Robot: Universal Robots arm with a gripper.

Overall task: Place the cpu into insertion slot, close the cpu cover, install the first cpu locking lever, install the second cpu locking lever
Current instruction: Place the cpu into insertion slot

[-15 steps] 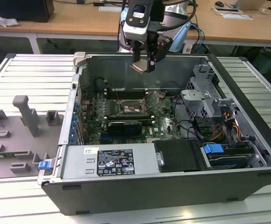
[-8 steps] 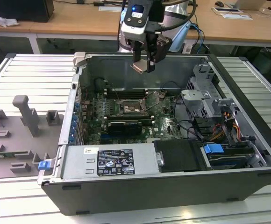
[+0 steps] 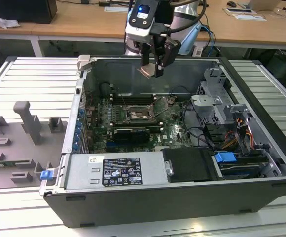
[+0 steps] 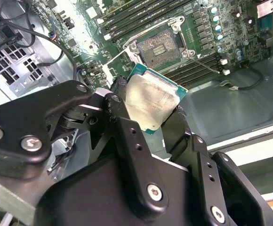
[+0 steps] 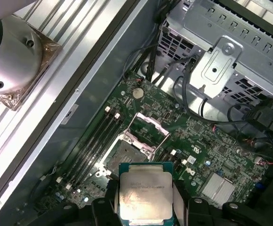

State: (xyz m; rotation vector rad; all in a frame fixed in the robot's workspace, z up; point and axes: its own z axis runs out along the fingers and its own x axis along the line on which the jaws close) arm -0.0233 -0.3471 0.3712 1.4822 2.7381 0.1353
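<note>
My gripper (image 3: pixel 152 69) hangs over the open computer case, shut on the cpu (image 3: pixel 146 72), a flat silver-grey square on a green backing. In both wrist views the cpu (image 4: pixel 150 100) (image 5: pixel 145 194) sits between the black fingers (image 4: pixel 119 89). Below it, on the green board, the insertion slot (image 3: pixel 139 114) (image 4: pixel 160 44) (image 5: pixel 127 153) lies bare, with a dark centre and a silver rim. The cpu cover (image 5: pixel 148 126) (image 4: pixel 114 66) stands raised at one side of the slot. A thin wire locking lever (image 4: pixel 207 63) lies beside the slot.
Long black memory slots (image 4: pixel 141 14) flank the socket. A labelled power supply (image 3: pixel 116 170) fills the case's near side, and a metal drive cage (image 3: pixel 217 103) with cables stands at the exterior view's right. A grey fixture tray (image 3: pixel 24 133) lies outside, on the left.
</note>
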